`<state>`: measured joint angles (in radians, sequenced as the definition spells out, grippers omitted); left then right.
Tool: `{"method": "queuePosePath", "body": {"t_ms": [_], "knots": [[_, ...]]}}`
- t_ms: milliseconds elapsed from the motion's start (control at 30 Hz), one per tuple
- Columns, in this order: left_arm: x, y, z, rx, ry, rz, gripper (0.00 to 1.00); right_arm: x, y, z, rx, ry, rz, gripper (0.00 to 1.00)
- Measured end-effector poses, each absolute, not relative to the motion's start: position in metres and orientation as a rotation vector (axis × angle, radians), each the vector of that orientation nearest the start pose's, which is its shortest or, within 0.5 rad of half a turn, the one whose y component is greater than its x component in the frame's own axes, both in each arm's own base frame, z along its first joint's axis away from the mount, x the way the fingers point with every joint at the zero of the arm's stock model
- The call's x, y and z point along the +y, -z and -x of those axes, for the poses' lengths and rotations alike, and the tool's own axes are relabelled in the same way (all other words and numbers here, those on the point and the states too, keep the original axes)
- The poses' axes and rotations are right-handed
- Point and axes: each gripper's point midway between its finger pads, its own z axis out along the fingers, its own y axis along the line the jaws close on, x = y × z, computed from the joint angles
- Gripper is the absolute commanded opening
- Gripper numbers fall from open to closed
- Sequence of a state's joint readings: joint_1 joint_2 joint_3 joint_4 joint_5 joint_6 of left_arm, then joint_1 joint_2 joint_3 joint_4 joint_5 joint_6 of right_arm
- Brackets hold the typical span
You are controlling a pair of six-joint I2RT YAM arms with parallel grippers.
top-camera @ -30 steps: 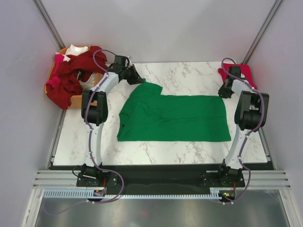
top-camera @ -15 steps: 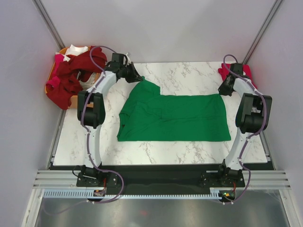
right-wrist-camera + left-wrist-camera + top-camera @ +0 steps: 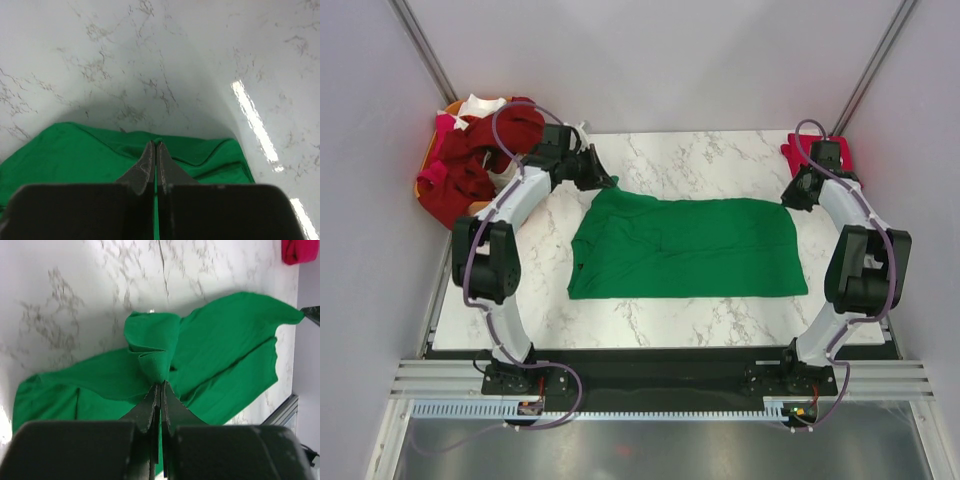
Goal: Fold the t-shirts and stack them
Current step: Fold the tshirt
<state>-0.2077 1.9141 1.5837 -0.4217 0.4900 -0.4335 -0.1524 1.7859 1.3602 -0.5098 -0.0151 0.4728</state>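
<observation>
We see the green shirt [image 3: 685, 248] spread mid-tabletop [image 3: 720, 160], its far corners pinched in closed left fingers [image 3: 147, 412] and right fingers [image 3: 144, 170]. The right's thin bite could slip, skewing the fold.

From above, the left claw [image 3: 607, 183] and the right claw [image 3: 788, 198] keep their tips in view, so the pinch on the green t-shirt [image 3: 685, 250] can be made out there. The red t-shirt [image 3: 847, 163] sits half behind the right arm — and the left wrist view clips it at the top edge. Each wrist camera's own housing blocks the nearest cloth.
</observation>
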Motion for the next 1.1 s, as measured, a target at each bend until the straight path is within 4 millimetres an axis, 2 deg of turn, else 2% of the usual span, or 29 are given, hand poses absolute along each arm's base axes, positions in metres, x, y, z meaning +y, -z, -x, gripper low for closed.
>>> {"method": "queuePosePath", "body": {"t_ms": [267,533,767,1100], "knots": [[-0.187,-0.159,-0.402,2.420,0.848,-0.012,0.02,-0.042,-0.110,-0.410,2.392,-0.145,-0.759,0.00],[-0.170,-0.163,-0.360,2.421,0.785,-0.014,0.02,-0.050,-0.119,-0.378,2.362,-0.089,-0.771,0.00],[-0.158,-0.153,-0.329,2.459,0.735,-0.015,0.02,-0.071,-0.104,-0.338,2.368,-0.035,-0.878,0.00],[-0.146,-0.152,-0.292,2.464,0.704,-0.016,0.02,-0.070,-0.075,-0.309,2.429,-0.026,-0.938,0.00]]}}
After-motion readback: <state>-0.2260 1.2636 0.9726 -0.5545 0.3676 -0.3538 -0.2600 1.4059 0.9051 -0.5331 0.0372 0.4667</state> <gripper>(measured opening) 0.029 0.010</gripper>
